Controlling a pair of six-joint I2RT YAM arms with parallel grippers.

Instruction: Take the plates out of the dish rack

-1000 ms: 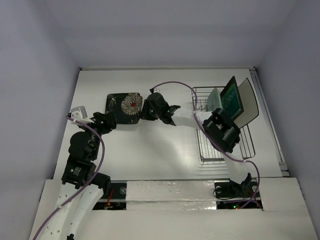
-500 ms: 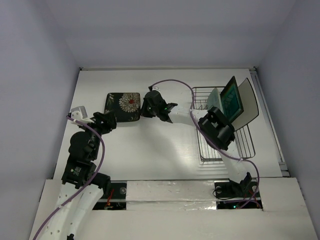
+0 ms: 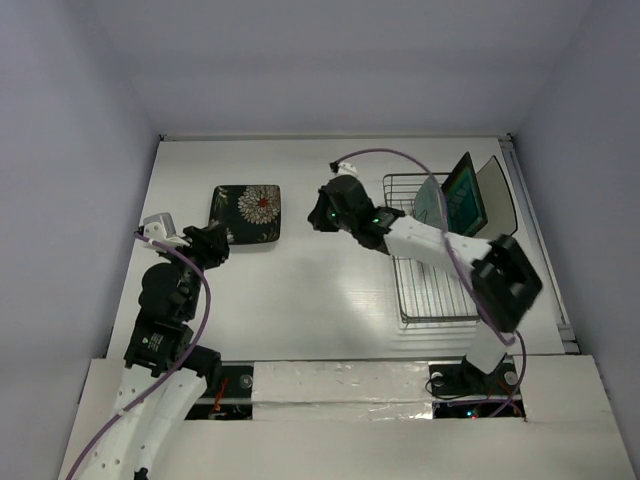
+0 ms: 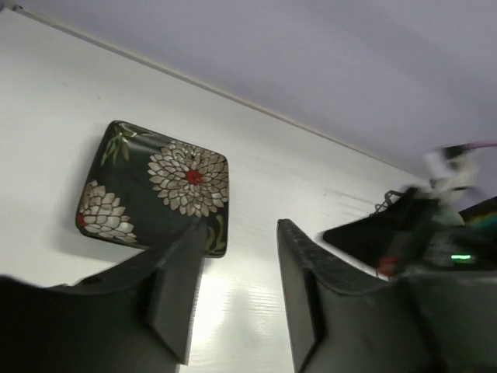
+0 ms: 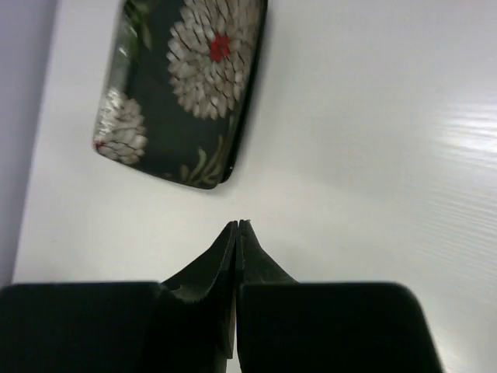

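The black flowered plate point(image 3: 246, 213) lies flat on the white table at the left; it also shows in the left wrist view point(image 4: 154, 187) and the right wrist view point(image 5: 184, 88). The wire dish rack point(image 3: 437, 275) stands at the right. Three plates stand upright at its far end: a pale mint-green one point(image 3: 431, 200), a teal-centred dark-rimmed one point(image 3: 463, 194) and a white one with a dark underside point(image 3: 497, 206). My right gripper point(image 3: 320, 215) is shut and empty, over the table between the flowered plate and the rack. My left gripper point(image 3: 217, 243) is open and empty, just near-left of the flowered plate.
The table's right edge has a raised rail point(image 3: 535, 240) beside the rack. Pale walls close in the far and side edges. The right arm's purple cable point(image 3: 400, 160) arcs over the rack's far-left corner.
My right gripper has let go of the flowered plate and pulled back to the right toward the rack. The plate now lies flat on the table. The left arm has hardly moved.
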